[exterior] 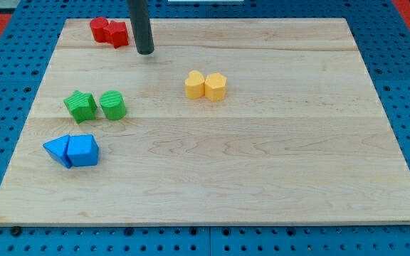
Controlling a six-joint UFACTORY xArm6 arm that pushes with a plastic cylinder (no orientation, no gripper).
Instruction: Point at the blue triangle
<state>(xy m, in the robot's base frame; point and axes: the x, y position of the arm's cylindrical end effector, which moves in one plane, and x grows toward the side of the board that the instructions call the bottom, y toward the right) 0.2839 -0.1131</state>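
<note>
Camera view: the arm carries no fingers to spread or press together, only a dark rod whose tip point(145, 52) rests on the wooden surface point(276, 163) near the view's top left. Just beside it, at about nine o'clock, sit two touching red blocks point(109, 31), shapes hard to make out. The blue triangle point(84, 151) lies well apart, at roughly seven o'clock from the tip, near the view's bottom left, touching a second blue block point(57, 150) on its three o'clock side. Between tip and target stand a green star-like block point(81, 105) and a green cylinder point(112, 105), close to each other.

The main risk appears to be the straight path: it runs through or just past the green cylinder, so the sliding tip could shove it. Overshooting could nudge the triangle or end nearer its blue neighbour, making the pointing ambiguous. The two yellow blocks point(206, 85), at four o'clock, seem safely out of the way.
</note>
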